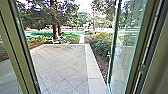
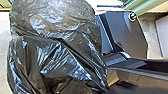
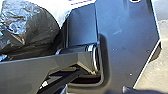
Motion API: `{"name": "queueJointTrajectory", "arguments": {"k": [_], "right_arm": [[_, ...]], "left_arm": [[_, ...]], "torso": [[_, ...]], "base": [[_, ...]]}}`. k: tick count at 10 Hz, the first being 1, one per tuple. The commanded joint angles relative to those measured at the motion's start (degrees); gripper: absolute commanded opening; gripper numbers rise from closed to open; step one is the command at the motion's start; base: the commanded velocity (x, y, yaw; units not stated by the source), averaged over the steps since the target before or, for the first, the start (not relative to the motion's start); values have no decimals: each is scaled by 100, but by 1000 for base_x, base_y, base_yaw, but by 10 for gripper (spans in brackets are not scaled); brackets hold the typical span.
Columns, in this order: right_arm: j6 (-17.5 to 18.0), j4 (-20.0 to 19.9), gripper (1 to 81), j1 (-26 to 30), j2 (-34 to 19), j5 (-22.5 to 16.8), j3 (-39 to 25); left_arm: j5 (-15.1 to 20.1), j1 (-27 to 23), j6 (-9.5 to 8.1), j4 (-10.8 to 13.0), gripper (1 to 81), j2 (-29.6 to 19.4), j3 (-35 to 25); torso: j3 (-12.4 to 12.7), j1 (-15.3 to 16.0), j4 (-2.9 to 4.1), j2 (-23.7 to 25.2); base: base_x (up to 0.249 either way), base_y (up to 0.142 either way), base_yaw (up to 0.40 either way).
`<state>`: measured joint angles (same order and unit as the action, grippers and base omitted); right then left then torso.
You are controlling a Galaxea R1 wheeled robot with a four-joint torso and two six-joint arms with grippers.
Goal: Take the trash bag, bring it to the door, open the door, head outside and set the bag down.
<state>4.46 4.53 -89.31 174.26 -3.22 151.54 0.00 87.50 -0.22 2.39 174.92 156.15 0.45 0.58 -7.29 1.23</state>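
Black shiny plastic trash bag (image 2: 55, 57) is right by the robot's wide dark metal plate (image 2: 127, 32), judging from both wrist views. Biggest thing out front is the pale stone-tiled patio (image 1: 62, 62), center to lower left of the head view. Then there's the tall glass door panel (image 1: 127, 50) on the right side of the frame, looks swung open, so I'd call this the doorway stage, bag not put down outside. Leafy green bush (image 1: 101, 43) sits right of center, small white outdoor chairs (image 1: 67, 45) just above center, left a bit.

Back to the bag: thin, crinkly, slick skin, so soft and floppy, bulging but probably light to middling. I'd take it by a gathered neck, with a deep fold bunched in. Pinch only one layer and it could slide or tear. Honestly can't tell if either claw is clenched, released or gripping it.
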Motion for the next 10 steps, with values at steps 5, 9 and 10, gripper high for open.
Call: {"name": "queueJointTrajectory", "arguments": {"k": [5,9,10], "right_arm": [[-24,39,811,321,58,-311,-56],[-24,83,811,339,76,-311,-56],[-24,83,811,339,85,-311,-56]], "left_arm": [[264,-352,13,7,10,8,-14],[264,-352,13,-2,10,8,-5],[264,-352,13,-2,10,8,-5]], "torso": [[0,0,0,0],[-2,4,0,-5],[0,-2,0,0]], "base": [[116,0,0],[116,0,0],[116,0,0]]}}
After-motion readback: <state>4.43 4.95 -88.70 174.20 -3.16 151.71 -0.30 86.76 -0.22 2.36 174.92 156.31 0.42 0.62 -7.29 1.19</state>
